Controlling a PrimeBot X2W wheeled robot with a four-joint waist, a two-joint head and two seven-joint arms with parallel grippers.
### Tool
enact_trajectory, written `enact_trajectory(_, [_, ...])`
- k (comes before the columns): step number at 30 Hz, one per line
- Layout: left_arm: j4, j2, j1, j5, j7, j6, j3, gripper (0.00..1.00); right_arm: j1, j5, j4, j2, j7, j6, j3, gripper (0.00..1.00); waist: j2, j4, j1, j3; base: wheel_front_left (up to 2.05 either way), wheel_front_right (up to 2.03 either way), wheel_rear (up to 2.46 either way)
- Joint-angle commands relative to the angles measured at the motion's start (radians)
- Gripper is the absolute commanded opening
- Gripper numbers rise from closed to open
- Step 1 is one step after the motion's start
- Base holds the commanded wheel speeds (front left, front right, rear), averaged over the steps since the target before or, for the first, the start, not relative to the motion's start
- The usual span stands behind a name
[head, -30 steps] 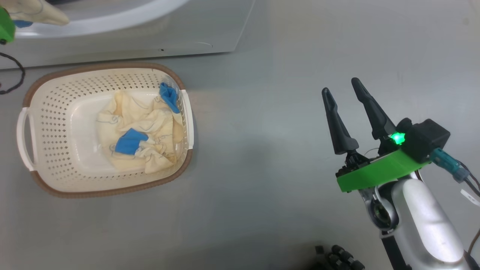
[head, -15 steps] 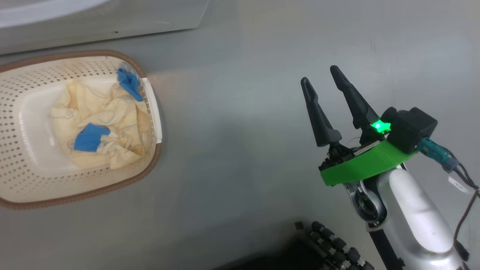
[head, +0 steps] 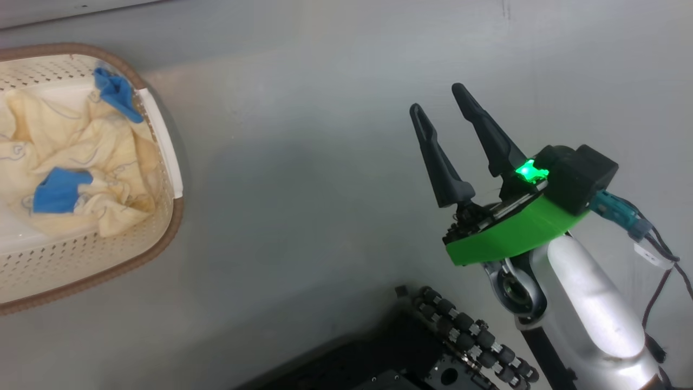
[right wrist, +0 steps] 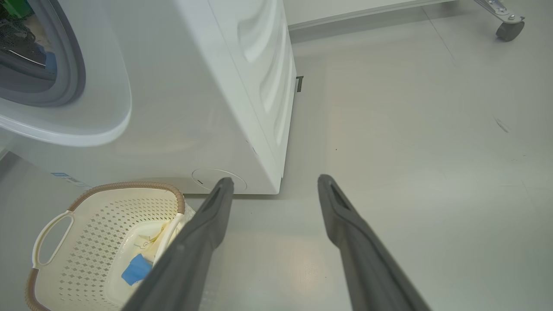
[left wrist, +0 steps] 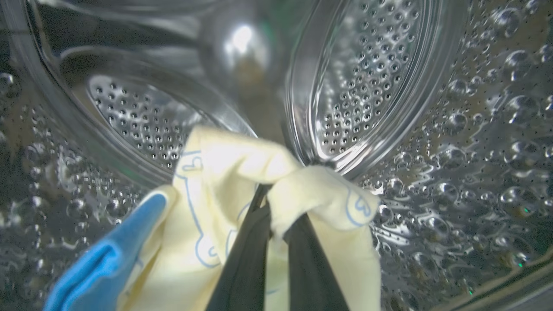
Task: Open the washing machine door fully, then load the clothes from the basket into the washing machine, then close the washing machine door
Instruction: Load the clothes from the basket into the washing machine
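Observation:
In the left wrist view my left gripper (left wrist: 268, 203) is inside the washing machine's perforated steel drum (left wrist: 367, 86). It is shut on a pale-yellow garment (left wrist: 224, 172) with a blue patch. The basket (head: 162, 135) stands on the floor at the head view's left. More of the clothes (head: 81, 146) lie crumpled in it. My right gripper (head: 437, 98) hangs open over bare floor, well to the right of the basket, with nothing in it. The right wrist view shows the white washing machine (right wrist: 194, 86), its grey seal (right wrist: 71, 65), the basket (right wrist: 99, 229) and the right gripper (right wrist: 275, 181). The washing machine door is out of view.
Grey floor (head: 303, 189) spreads between the basket and my right arm. My dark wheeled base (head: 433, 346) shows at the head view's bottom edge. A caster wheel (right wrist: 505, 30) of some frame stands far off to the right of the machine.
The head camera has swung right, so the basket and the machine's base slid left and up in the picture. The left gripper with its garment has left the head view. The right gripper stays open.

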Motion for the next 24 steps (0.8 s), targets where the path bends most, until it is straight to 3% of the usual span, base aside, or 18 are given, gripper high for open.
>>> enact_trajectory(1, [-0.025, 0.055, -0.046, 0.015, -0.021, -0.003, 0.016, 0.0, 0.007, 0.011, -0.033, -0.007, -0.01, 0.0, 0.017, 1.0, 0.0, -0.012, -0.0002, 0.012, 0.0, 0.0, 0.0])
enact_trajectory(6, [-0.004, 0.068, -0.145, 0.089, -0.21, 0.008, -0.01, 0.0, 0.006, 0.029, -0.042, -0.007, -0.01, 0.0, 0.033, 1.0, 0.0, -0.034, -0.0002, 0.037, 0.0, 0.0, 0.0])
enact_trajectory(9, [0.029, 0.066, -0.172, 0.115, -0.262, 0.01, -0.031, 0.0, 0.012, 0.032, -0.039, -0.007, -0.01, 0.0, 0.037, 1.0, 0.0, -0.035, -0.0002, 0.045, 0.0, 0.0, 0.0])
enact_trajectory(21, [0.274, -0.001, -0.167, -0.003, -0.195, 0.0, 0.001, 0.0, 0.001, 0.032, -0.029, -0.007, -0.01, 0.0, 0.034, 1.0, 0.0, -0.016, -0.0002, 0.047, 0.0, 0.0, 0.0])
enact_trajectory(22, [0.283, -0.007, -0.167, -0.01, -0.196, -0.001, 0.001, 0.18, 0.0, 0.03, -0.027, -0.007, -0.01, 0.0, 0.034, 1.0, 0.0, -0.013, -0.0002, 0.044, 0.0, 0.0, 0.0])
enact_trajectory(23, [0.295, -0.012, -0.167, -0.017, -0.196, -0.002, 0.003, 0.45, -0.001, 0.029, -0.024, -0.007, -0.01, 0.0, 0.034, 1.0, 0.0, -0.01, -0.0002, 0.04, 0.0, 0.0, 0.0])
enact_trajectory(24, [0.307, -0.019, -0.167, -0.03, -0.194, -0.003, 0.009, 1.0, -0.002, 0.029, -0.023, -0.007, -0.01, 0.0, 0.034, 1.0, 0.0, -0.008, -0.0002, 0.036, 0.0, 0.0, 0.0])
